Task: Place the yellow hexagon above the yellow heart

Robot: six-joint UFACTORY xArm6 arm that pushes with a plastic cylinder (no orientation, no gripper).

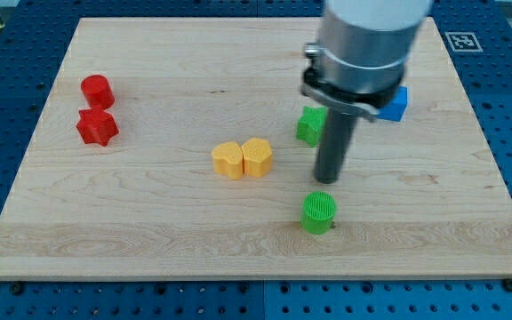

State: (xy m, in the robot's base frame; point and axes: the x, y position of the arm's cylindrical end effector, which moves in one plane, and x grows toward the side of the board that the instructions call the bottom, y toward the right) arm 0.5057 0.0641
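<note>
Leftmost on the bench (149,222) sit two red blocks, one (97,90) just above the other (96,127). Centrally, two yellow blocks touch side by side: the left (228,160) is probably the yellow heart and the right (257,157) the yellow hexagon, though their outlines are hard to read. Further right, my tip (327,181) rests between a partly hidden green block (308,125) and a green cylinder (319,212), near the hexagon; a blue block (396,105) lies beyond. No fingers exist on this rod. Best practice, likely: circle below the hexagon, then push up and then leftward without nudging the heart.
</note>
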